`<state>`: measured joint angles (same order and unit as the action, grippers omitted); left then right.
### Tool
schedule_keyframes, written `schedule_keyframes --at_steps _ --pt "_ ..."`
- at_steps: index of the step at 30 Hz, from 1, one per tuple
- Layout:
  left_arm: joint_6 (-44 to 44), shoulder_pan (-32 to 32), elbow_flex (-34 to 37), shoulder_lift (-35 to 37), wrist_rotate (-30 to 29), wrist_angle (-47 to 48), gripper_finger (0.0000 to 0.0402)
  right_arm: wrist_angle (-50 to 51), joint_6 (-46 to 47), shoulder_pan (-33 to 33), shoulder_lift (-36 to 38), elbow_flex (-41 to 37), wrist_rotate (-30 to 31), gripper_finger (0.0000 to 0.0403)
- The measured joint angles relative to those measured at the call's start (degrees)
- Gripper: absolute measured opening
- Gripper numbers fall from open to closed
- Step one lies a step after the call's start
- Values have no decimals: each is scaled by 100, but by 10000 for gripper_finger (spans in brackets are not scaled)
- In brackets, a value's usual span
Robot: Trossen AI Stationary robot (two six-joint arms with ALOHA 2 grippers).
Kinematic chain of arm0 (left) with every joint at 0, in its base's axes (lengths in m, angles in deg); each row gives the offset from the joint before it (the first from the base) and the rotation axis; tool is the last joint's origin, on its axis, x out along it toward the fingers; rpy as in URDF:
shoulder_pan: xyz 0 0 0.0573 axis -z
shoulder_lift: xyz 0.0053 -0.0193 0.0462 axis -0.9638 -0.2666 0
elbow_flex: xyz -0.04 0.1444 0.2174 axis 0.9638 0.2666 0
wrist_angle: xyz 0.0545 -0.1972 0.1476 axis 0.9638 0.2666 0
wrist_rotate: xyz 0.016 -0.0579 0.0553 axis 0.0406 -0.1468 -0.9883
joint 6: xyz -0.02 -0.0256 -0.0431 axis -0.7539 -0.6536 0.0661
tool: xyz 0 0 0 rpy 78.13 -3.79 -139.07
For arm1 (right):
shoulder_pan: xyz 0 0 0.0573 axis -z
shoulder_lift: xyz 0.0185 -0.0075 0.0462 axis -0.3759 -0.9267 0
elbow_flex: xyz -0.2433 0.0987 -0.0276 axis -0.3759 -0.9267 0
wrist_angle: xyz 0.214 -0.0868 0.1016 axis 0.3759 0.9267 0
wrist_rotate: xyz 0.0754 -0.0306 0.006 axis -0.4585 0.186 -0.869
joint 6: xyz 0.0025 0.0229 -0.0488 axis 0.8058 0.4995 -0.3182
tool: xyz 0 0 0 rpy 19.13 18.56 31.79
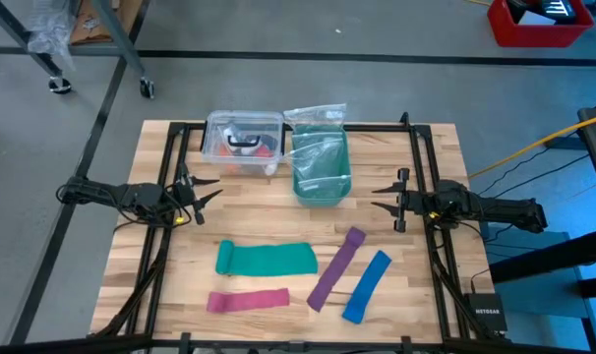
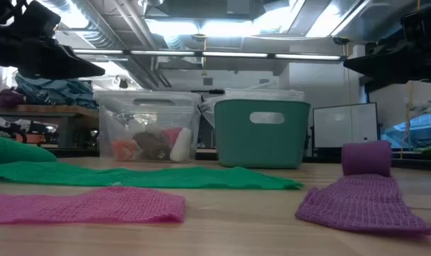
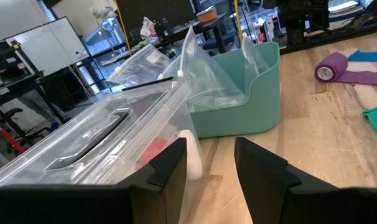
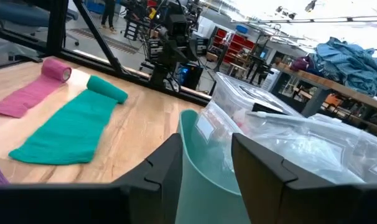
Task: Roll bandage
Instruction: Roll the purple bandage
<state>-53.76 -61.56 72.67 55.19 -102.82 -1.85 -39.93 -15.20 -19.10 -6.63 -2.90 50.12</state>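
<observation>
The left gripper (image 1: 208, 195) hangs over the table (image 1: 268, 221) with its jaws parted and nothing between them. Ahead of these jaws, just beyond the fingertips, stands the clear box (image 3: 101, 140). The right gripper (image 1: 385, 194) hangs opposite, jaws likewise parted and empty, with the teal bin (image 4: 207, 168) directly ahead of its fingertips.

**Task item.** The bandage (image 1: 334, 267) lies flat on the table, well apart from both sets of jaws, nearer the right gripper than the left. One end is already wound into a small roll; the rest lies unrolled.

**Hazards (judged).**
- Wrong strip. The pink strip (image 1: 247, 300) and green strip (image 1: 268, 259) lie on the left-jaw side of the bandage; the blue strip (image 1: 367, 285) lies just beside it on the other side. A descent that drifts sideways could close on the blue strip instead.
- Slack rolling. The fabric looks stretchy and loosely woven; if the free end is not pinned, the strip will likely slide across the wood rather than wind.
- Collision. Each gripper faces a container closely; a forward move could push the box or bin.

**Containers.**
- Clear box: lid on, with a dark handle; holds small red, brown and white items, not identifiable.
- Teal bin: open, holds a crumpled clear plastic bag (image 1: 318, 147).
</observation>
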Motion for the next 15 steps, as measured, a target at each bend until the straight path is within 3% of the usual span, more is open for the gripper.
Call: schedule_keyframes --at_steps 5,12,15 --pt "-198 4 3 0 2 -38 127 -585 1384 0 2 -15 -229 140" --pt "-2430 -2 34 0 32 -839 127 -1418 2424 0 2 -10 -266 140" --pt "-3622 -4 32 0 27 -1482 127 -1611 2543 3 0 -8 -660 140"
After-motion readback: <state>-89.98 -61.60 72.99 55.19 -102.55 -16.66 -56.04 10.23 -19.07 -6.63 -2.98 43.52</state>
